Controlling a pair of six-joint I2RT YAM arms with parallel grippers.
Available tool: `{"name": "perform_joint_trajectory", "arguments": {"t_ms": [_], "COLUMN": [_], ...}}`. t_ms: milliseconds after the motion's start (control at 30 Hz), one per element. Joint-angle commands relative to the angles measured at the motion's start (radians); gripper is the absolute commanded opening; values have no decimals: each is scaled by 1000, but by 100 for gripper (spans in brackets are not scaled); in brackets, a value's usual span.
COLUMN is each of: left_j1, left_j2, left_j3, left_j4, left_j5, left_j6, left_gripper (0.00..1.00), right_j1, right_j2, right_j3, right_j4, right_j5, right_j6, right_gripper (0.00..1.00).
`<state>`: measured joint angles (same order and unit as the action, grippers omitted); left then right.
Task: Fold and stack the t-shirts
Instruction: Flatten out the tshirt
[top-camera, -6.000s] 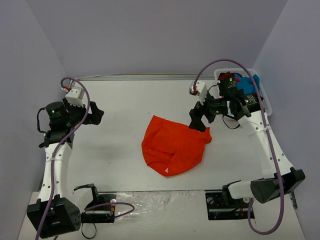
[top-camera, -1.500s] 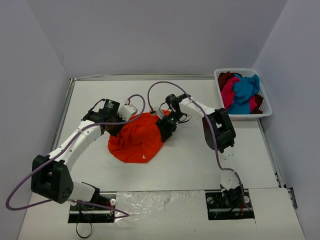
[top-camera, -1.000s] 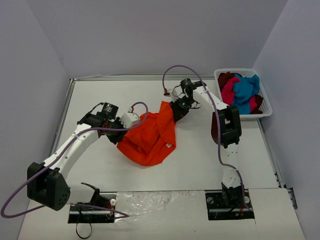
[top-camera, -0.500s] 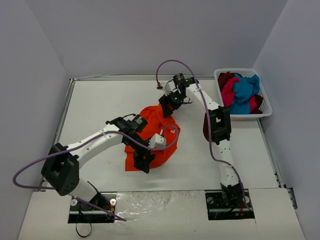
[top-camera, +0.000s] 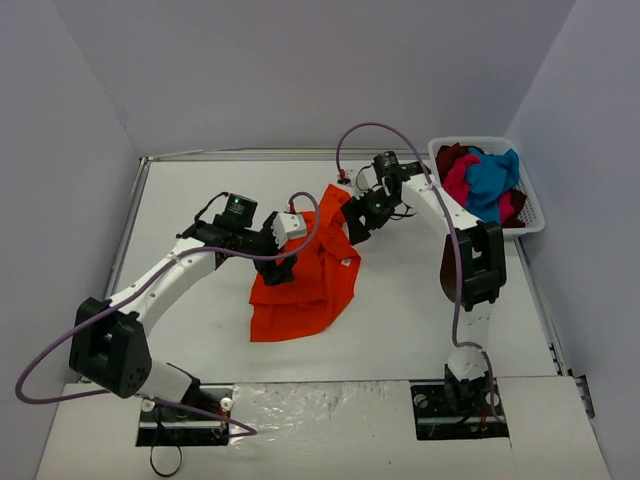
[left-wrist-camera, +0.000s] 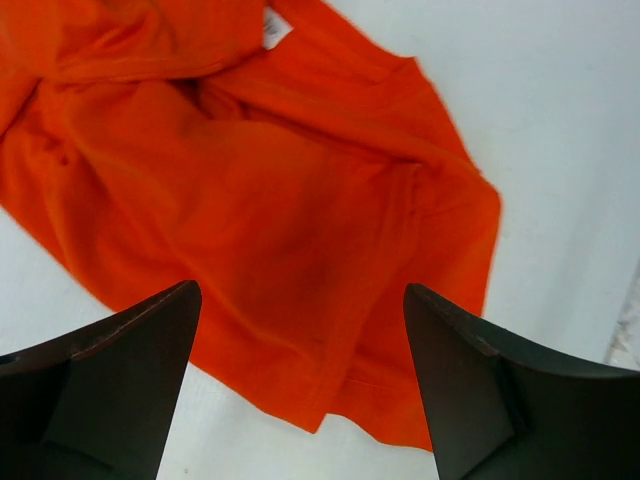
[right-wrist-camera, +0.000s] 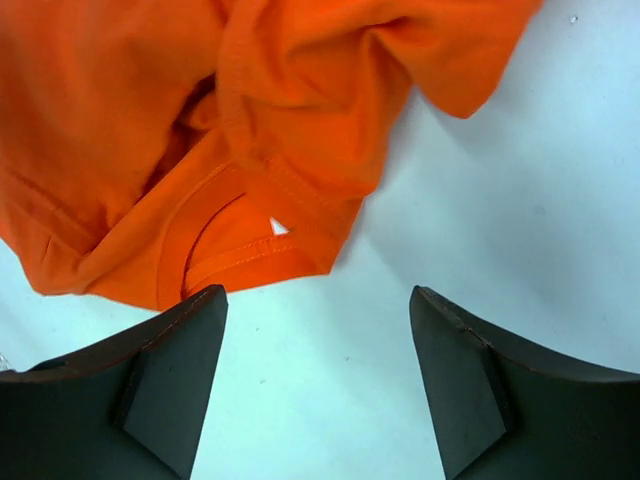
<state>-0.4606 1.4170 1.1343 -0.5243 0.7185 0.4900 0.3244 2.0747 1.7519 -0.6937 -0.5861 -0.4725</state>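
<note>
The crumpled bright orange cloth t-shirt lies centred on the bench, open left jaws above it, open right jaws at its one o'clock corner, while the white plastic basket at two o'clock holds a teal-blue shirt, a magenta shirt and a dark red shirt.

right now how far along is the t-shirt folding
Done: nothing folded or stacked yet. In hand: the bright orange cloth t-shirt lies rumpled on the table; left claw and right claw hover open near it, holding nothing. Left: fold it, then the teal-blue shirt, magenta-pink shirt and dark red shirt heaped in the white plastic basket.
</note>
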Motion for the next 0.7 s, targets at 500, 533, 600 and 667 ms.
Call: {"name": "perform_joint_trajectory", "arguments": {"t_ms": [500, 533, 600, 667], "left_j1": [289, 296, 301, 306], "left_j2": [256, 263, 269, 275], "left_j3": [-42, -44, -47, -54], "left_j4": [507, 507, 507, 507], "left_j5": [55, 62, 65, 70], "left_j6": [-407, -413, -418, -413], "left_gripper": [79, 79, 79, 79], "right_j1": [261, 266, 272, 274], "right_j2": [-45, -28, -8, 19], "right_j3": [-129, -123, -106, -92], "right_j4": [214, 217, 217, 217], "right_j5": [419, 430, 439, 437], "right_j6": [21, 20, 17, 17], "right_gripper": [49, 48, 47, 46]}}
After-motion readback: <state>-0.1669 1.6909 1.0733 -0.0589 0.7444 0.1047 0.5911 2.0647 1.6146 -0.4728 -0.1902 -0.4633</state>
